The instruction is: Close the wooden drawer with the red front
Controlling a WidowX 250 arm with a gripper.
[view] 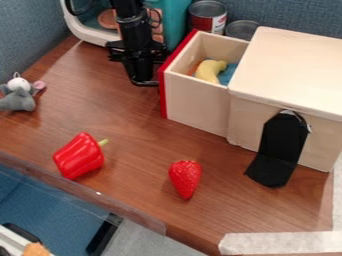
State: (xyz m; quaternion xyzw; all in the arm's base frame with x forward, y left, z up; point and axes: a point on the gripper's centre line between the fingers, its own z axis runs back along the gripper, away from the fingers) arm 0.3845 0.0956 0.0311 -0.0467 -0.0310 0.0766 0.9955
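Note:
The black gripper (144, 80) hangs at the upper left of the wooden box, close beside the red front (163, 95) of its pulled-out drawer (197, 105). Inside the drawer lie a curved yellow object (210, 71), something blue (228, 74) and a bit of orange. A red toy bell pepper (79, 156) with a green stem lies at the lower left of the table. To its right, a red toy strawberry (185, 178) points toward the front edge. A grey plush mouse (19, 95) rests at the far left.
The light wooden box (294, 70) stands at the right, with a black bent piece (279, 150) against its front. Cans (208, 16) stand behind the drawer, and a teal and white toy appliance (175, 22) is behind the arm. A clear strip (87, 194) edges the table's front.

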